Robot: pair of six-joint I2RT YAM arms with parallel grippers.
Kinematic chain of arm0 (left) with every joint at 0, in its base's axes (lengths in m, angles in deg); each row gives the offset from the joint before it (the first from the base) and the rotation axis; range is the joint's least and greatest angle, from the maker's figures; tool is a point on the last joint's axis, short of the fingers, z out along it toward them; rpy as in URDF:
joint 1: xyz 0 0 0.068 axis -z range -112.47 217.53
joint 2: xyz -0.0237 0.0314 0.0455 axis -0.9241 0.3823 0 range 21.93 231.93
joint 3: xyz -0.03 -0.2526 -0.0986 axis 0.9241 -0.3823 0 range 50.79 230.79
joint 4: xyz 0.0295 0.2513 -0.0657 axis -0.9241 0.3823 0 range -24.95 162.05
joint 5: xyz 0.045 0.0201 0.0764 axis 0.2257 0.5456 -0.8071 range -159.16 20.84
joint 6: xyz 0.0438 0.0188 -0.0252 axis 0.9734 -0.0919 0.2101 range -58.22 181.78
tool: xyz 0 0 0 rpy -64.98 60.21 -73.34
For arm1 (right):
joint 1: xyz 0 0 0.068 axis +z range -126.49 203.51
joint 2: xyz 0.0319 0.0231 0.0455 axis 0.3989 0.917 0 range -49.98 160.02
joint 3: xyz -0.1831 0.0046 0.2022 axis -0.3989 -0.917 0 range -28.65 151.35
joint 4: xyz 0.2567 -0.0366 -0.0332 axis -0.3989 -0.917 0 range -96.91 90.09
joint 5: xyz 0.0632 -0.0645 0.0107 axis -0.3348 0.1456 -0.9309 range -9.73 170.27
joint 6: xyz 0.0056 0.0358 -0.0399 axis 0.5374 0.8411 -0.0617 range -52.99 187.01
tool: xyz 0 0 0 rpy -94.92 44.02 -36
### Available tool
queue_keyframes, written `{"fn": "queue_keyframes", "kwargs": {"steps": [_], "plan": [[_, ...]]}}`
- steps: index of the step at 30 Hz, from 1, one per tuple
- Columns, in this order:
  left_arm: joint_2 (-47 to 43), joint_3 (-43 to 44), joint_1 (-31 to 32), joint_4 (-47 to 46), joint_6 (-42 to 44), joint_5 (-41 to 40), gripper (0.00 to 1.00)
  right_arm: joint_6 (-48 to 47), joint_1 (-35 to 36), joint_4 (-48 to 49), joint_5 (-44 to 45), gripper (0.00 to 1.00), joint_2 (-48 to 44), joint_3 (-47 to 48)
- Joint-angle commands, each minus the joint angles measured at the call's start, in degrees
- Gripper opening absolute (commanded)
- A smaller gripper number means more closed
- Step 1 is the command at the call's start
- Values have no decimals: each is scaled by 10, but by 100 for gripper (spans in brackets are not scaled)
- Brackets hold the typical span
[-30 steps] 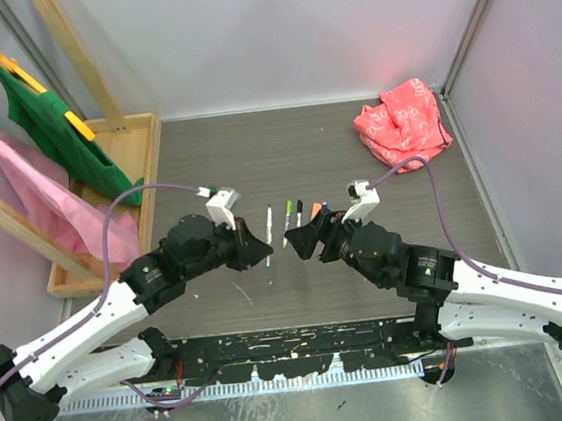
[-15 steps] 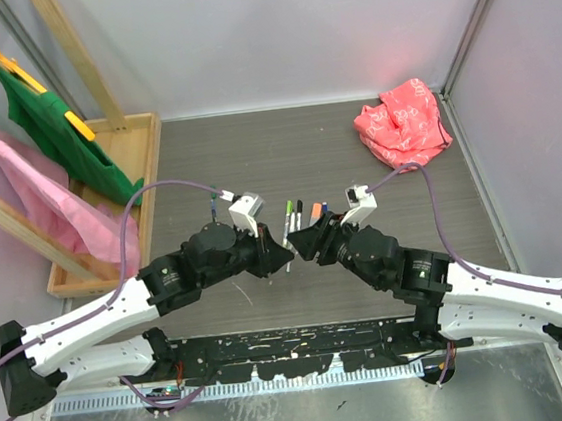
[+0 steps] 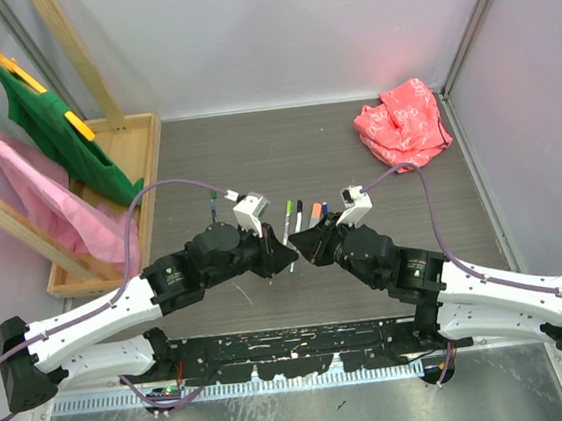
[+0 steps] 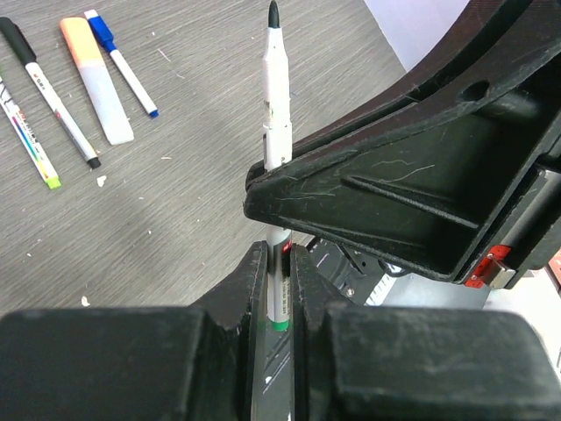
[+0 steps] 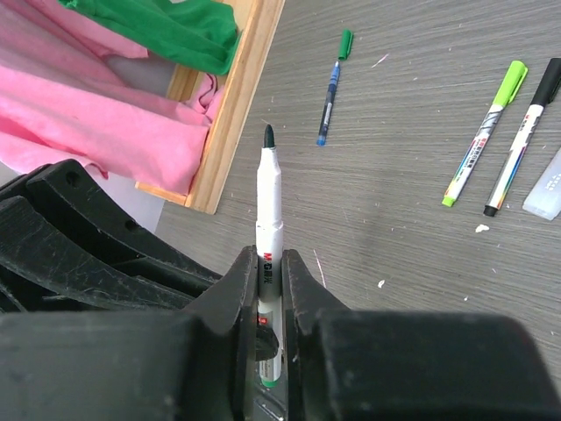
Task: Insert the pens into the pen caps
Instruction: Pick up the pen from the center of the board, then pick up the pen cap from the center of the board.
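The jaws of the left gripper [image 4: 279,263] and right gripper [image 5: 266,263] pinch one white pen [image 5: 269,193] marked "M&G".

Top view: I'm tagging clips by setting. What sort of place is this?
Probably a robot lab test cell: plain panels wall in the table, the left arm and right arm are bolted at its near edge, and a clothes rack and pens serve as props.

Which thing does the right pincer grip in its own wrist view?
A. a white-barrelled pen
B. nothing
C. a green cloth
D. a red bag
A: the right pincer is closed on a white-barrelled pen, its dark tip sticking out ahead.
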Motion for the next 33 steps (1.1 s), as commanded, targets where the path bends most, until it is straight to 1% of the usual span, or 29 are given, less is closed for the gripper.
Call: {"fn": "queue_keyframes", "kwargs": {"steps": [1,3,5,6,12,15,20,22,26,33], "plan": [[0,25,3,-31,9,-10,6,2,-2,36,0,7,-6,4],[-2,28,3,-17,10,-25,13,-2,-3,33,2,5,-7,3],[-9,29,3,-2,12,-46,25,-3,-3,25,7,4,-8,4],[-13,30,3,7,14,-57,29,-3,-3,20,11,3,-8,4],[-34,49,-4,84,48,-129,38,-8,-2,-7,29,3,-20,0],[-33,57,-39,125,70,-142,39,-10,-2,-30,38,2,-28,-1],[-1,75,-154,171,129,-120,40,-11,-3,-59,43,1,-50,-7],[14,74,-196,164,149,-112,40,-12,-3,-73,45,1,-57,-7],[57,72,-274,139,170,-73,40,-9,-3,-89,43,1,-72,-11],[131,70,-348,91,181,-43,40,3,-2,-96,33,1,-95,-29]]}}
